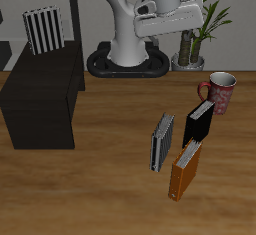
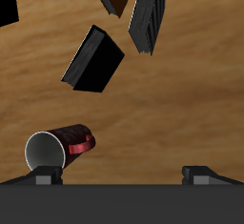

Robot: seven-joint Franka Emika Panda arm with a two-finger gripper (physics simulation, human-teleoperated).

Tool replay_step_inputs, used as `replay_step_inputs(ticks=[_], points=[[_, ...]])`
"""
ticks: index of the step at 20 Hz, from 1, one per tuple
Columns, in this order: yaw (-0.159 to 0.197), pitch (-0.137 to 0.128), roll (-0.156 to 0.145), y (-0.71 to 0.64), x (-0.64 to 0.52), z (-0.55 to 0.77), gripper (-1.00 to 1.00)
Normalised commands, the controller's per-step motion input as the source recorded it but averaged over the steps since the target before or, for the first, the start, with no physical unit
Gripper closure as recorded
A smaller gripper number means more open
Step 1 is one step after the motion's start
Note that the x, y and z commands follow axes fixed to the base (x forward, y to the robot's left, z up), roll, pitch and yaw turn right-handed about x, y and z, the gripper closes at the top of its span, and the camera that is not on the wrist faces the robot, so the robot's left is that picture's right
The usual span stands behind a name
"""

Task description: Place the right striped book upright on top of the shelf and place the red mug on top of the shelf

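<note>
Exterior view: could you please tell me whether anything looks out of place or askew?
Nothing is spilled or damaged. The grey striped book, black book and orange book sit clustered at mismatched angles on the table. The red mug stands upright beside them, not yet on the shelf.

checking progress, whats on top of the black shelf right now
One striped book stands upright at the back of the shelf. The rest of the visible top is bare; the red mug sits on the table. The shelf's far end is in frame.
</note>
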Motion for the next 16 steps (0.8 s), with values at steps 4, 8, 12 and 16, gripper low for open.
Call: replay_step_inputs(ticks=[4, 8, 12, 16], points=[[-0.013, 0.027, 0.062, 0.21, -0.03, -0.07, -1.00], [0.065, -0.040, -0.241, 0.43, -0.08, -0.13, -1.00], [0.020, 0.010, -0.135, 0.53, -0.05, -0.14, -1.00], [-0.042, 0.026, -0.037, 0.36, -0.04, -0.19, -1.00]])
